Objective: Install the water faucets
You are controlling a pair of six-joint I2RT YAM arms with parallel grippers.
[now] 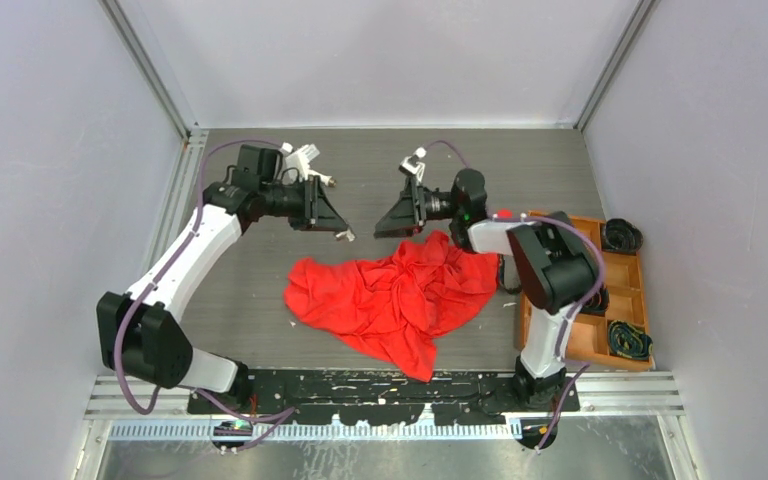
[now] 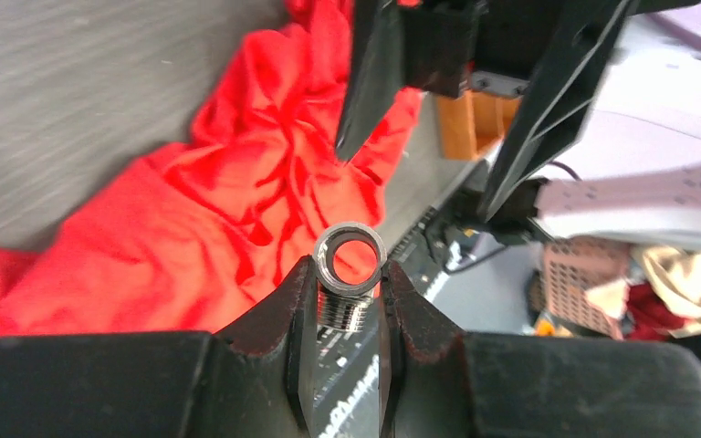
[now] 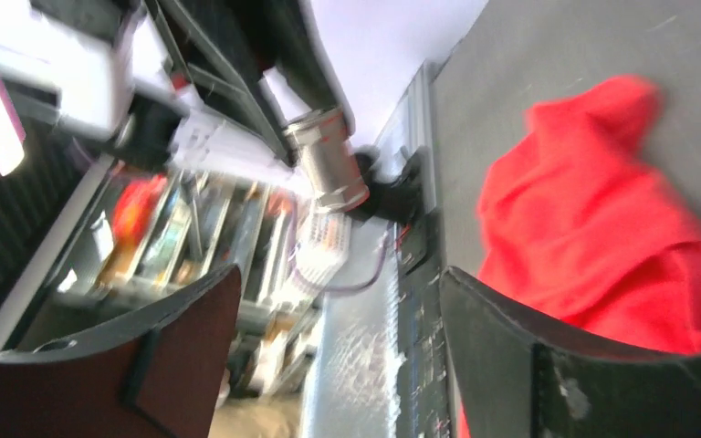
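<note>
Of the water faucets I see a small grey threaded metal fitting (image 2: 350, 260), a short tube with an open ring end. My left gripper (image 2: 350, 271) is shut on it, pinching the threads at the fingertips. In the right wrist view the fitting (image 3: 329, 169) sticks out toward the camera; a blurred white part lies beside it and I cannot tell what it is. From above, the left gripper (image 1: 343, 235) hovers over the table behind the red cloth. My right gripper (image 1: 380, 230) faces it a short gap away. The right gripper (image 3: 340, 274) is open with nothing between its fingers.
A crumpled red cloth (image 1: 390, 295) lies mid-table under and in front of both grippers. An orange compartment tray (image 1: 585, 340) sits at the right beside the right arm, with black coiled parts (image 1: 622, 235) at its far end. Grey walls enclose the table.
</note>
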